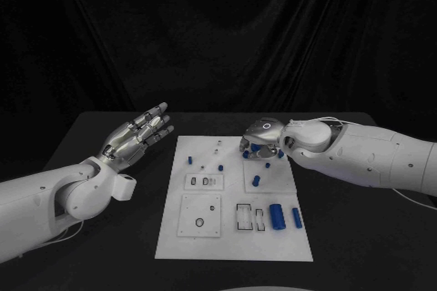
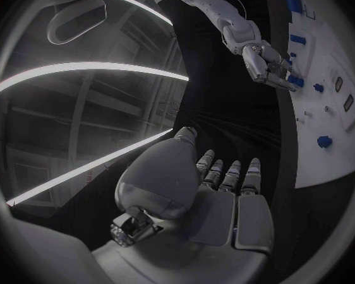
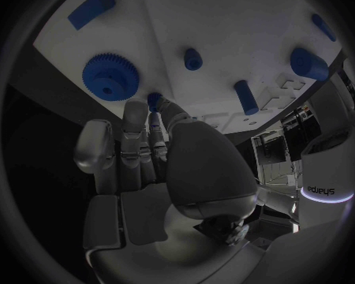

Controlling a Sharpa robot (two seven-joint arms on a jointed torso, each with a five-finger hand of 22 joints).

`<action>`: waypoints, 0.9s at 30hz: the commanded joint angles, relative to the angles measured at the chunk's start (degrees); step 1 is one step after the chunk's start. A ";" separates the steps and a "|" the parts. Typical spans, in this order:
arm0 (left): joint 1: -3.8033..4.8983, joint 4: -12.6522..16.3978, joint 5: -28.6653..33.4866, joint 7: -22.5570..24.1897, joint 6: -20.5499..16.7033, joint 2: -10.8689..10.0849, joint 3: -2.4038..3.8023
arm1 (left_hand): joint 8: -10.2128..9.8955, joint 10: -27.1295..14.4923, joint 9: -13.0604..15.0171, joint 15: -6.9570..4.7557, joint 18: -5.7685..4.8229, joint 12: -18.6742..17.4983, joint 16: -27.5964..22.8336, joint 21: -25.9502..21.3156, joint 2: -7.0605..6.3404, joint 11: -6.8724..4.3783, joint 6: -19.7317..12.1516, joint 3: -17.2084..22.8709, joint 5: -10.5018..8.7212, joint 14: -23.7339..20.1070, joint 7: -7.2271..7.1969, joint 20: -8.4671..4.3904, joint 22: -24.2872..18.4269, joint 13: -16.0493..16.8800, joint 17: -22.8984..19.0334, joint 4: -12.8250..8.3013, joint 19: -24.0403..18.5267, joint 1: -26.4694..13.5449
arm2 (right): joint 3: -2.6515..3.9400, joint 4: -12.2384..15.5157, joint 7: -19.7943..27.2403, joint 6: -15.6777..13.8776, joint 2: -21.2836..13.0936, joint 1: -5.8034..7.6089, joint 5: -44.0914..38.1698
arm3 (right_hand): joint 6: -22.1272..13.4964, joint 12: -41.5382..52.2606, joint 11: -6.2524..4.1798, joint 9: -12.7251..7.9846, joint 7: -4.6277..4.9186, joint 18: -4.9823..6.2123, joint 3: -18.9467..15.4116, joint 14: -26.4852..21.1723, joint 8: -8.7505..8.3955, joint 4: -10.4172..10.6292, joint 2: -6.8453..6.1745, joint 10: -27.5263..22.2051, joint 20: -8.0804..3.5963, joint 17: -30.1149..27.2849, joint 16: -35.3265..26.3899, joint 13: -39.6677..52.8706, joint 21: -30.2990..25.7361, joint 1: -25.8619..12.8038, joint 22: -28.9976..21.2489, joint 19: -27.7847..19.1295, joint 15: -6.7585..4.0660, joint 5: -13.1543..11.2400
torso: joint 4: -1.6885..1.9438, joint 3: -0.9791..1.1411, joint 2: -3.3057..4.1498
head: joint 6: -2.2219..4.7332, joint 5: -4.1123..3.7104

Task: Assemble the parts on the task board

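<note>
Black table: right hand (image 1: 261,139) fingertips touch a small blue part (image 3: 154,101); left hand (image 1: 136,137) splayed, empty

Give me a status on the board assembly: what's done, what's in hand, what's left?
Early stage. Done: little that shows; small blue pegs stand in the white task board.

In hand: the right hand is down over the board's far end, fingers at a small blue part beside a blue gear; whether it grips it is unclear. The left hand hovers open off the board, holding nothing.

Left: two blue cylinders lie loose near the rectangular slots.
</note>
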 commanded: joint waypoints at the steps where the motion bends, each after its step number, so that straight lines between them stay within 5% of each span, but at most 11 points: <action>1: 0.13 -0.07 -0.06 3.14 1.03 0.17 0.05 | 0.20 -0.09 0.05 0.35 0.46 0.12 0.25 0.38 0.02 0.28 0.04 0.44 0.26 -0.04 -0.10 0.39 0.09 0.03 0.04 -0.05 0.07 0.49 | 0.04 -0.76 1.09 -1.60 0.39 -0.40 -0.52 | 0.17 -0.37 0.04 0.07 -0.23 -0.82 0.52 0.03 -0.10 0.03 -0.48 0.52 -0.08 -0.03 0.19 -0.08 0.37 0.32 0.09 0.47 -0.23 0.20 | -0.04 -0.02 -0.03 | -0.05 0.01; 8: 0.12 -0.43 -0.06 2.78 1.36 0.31 0.04 | 0.27 -0.02 0.10 0.41 0.61 0.15 0.29 0.46 0.09 0.17 0.34 0.75 0.35 -0.01 0.30 0.59 0.14 0.06 0.05 -0.23 0.17 0.64 | 0.04 -1.80 2.42 -2.07 1.16 -1.00 -0.52 | 0.98 -0.58 -0.31 0.40 0.06 -0.84 2.60 -0.32 0.02 0.43 -0.71 2.64 -0.26 -0.34 0.08 -0.16 0.48 0.49 0.56 0.34 -0.45 0.99 | -0.02 -0.03 -0.03 | -0.32 0.12; 15: 0.11 -0.78 -0.06 2.27 1.69 0.42 0.04 | 0.49 0.03 0.22 0.46 0.84 0.17 0.30 0.50 0.12 0.01 1.23 1.42 0.55 0.00 1.27 0.83 0.15 0.07 0.06 -0.65 0.23 0.97 | 0.04 -2.01 3.23 -2.55 1.34 -1.32 -0.52 | 6.33 -1.18 -1.47 2.27 1.84 -0.96 6.86 -0.06 2.54 -0.17 -1.45 7.50 -0.92 0.11 0.58 -0.22 0.97 1.95 1.72 0.56 -1.17 3.17 | -0.01 -0.03 -0.10 | -0.48 0.10; 21: 0.10 -0.76 -0.06 1.77 1.54 0.26 0.04 | 0.61 0.08 0.28 0.48 1.00 0.19 0.37 0.57 0.02 0.06 1.74 2.30 0.87 0.06 1.62 0.99 0.17 0.09 0.09 -1.51 0.33 1.54 | 0.04 -1.26 4.61 -5.22 0.51 -1.34 -0.52 | 8.20 -1.46 -1.57 3.57 2.27 -1.04 8.64 -0.09 3.60 -0.81 -1.52 10.62 -1.10 -0.20 0.35 -0.16 1.16 2.70 2.32 0.66 -1.30 2.22 | -0.09 -0.06 -0.12 | -0.85 1.05; 27: 0.10 -0.36 -0.06 1.52 1.04 -0.22 0.04 | 0.70 0.12 0.33 0.49 1.06 0.21 0.40 0.61 -0.08 0.01 2.15 2.69 1.03 0.08 1.82 1.04 0.20 0.10 0.10 -1.90 0.38 1.74 | 0.04 1.26 5.13 -6.91 -0.60 0.18 -0.52 | 8.42 -2.03 -1.74 4.07 2.18 -1.22 9.17 0.32 3.74 -1.06 -1.76 11.34 -1.18 0.19 0.67 -0.25 1.72 2.97 3.27 1.16 -1.39 1.38 | -0.09 -0.09 -0.16 | -1.46 1.51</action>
